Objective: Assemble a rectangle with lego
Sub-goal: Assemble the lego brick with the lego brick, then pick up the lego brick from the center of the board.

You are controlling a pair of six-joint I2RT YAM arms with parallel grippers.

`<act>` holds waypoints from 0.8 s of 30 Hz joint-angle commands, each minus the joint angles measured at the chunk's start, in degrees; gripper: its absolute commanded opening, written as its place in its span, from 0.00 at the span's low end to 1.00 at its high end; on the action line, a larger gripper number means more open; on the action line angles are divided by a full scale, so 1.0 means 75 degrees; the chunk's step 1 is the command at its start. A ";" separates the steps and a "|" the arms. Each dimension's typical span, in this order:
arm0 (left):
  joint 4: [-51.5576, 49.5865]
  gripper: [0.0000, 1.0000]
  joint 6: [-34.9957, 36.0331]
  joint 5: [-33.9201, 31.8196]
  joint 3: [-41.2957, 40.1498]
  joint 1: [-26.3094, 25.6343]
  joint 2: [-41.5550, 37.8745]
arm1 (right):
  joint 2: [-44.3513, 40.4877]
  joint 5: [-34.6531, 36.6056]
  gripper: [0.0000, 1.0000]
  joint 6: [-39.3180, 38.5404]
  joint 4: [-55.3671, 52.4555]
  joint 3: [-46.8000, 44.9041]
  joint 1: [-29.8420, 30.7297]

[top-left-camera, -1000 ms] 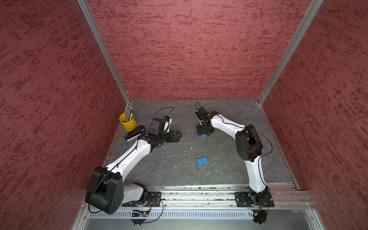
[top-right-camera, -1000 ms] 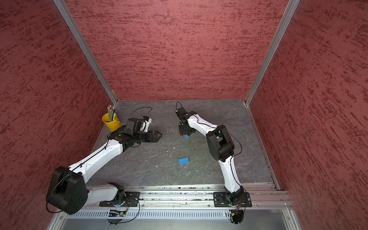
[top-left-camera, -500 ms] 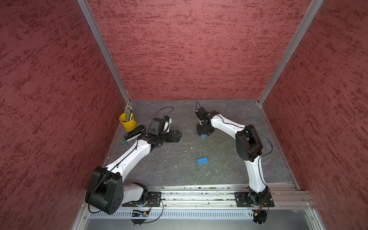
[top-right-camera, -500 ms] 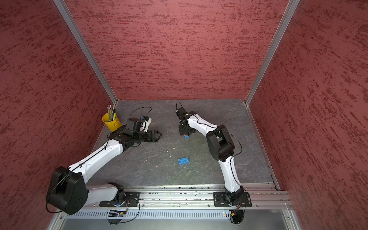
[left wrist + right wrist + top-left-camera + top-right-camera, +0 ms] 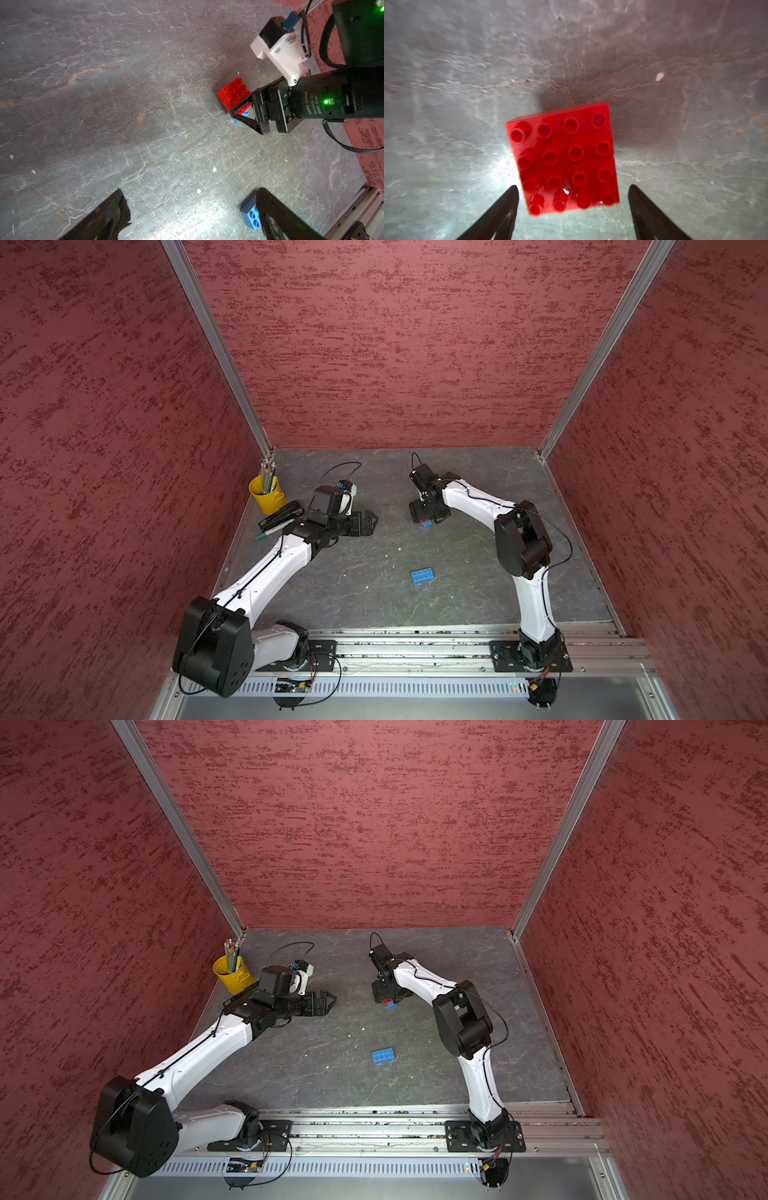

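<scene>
Two red lego bricks (image 5: 562, 158) sit side by side, studs up, on a blue brick (image 5: 245, 113), forming a stack (image 5: 424, 524) (image 5: 389, 1004) at the back middle of the table. My right gripper (image 5: 573, 187) (image 5: 426, 516) (image 5: 386, 997) hangs over the stack, open, with a finger on each side and gaps to the red bricks. A loose blue brick (image 5: 423, 576) (image 5: 383, 1056) (image 5: 250, 215) lies studs up towards the front. My left gripper (image 5: 190, 190) (image 5: 373, 519) (image 5: 330, 1001) is open and holds nothing, well to the left of the stack.
A yellow cup of pencils (image 5: 267, 493) (image 5: 232, 973), a black stapler-like object (image 5: 280, 516) and a green marker (image 5: 270, 533) lie in the back left corner. Red walls close in three sides. The metal rail (image 5: 415, 645) runs along the front edge.
The right gripper's jaws have spread wider around the red bricks. Both arms and both blue bricks stay where they were.
</scene>
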 commanded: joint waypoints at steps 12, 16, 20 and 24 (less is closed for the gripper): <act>0.1176 1.00 0.1945 0.0914 -0.1492 -0.1275 -0.2778 | -0.3405 -0.0612 0.80 0.1589 0.0780 -0.3961 0.1005; 0.1240 1.00 0.2030 0.0911 -0.1688 -0.1299 -0.2949 | -0.3805 -0.0971 0.82 0.2044 0.1402 -0.4755 0.1714; 0.1228 1.00 0.1970 0.0837 -0.1653 -0.1299 -0.2748 | -0.3635 -0.0970 0.83 0.2157 0.1473 -0.4773 0.2217; 0.1149 1.00 0.1838 0.0663 -0.1602 -0.1299 -0.2607 | -0.3284 -0.0921 0.83 0.2181 0.1422 -0.4710 0.2532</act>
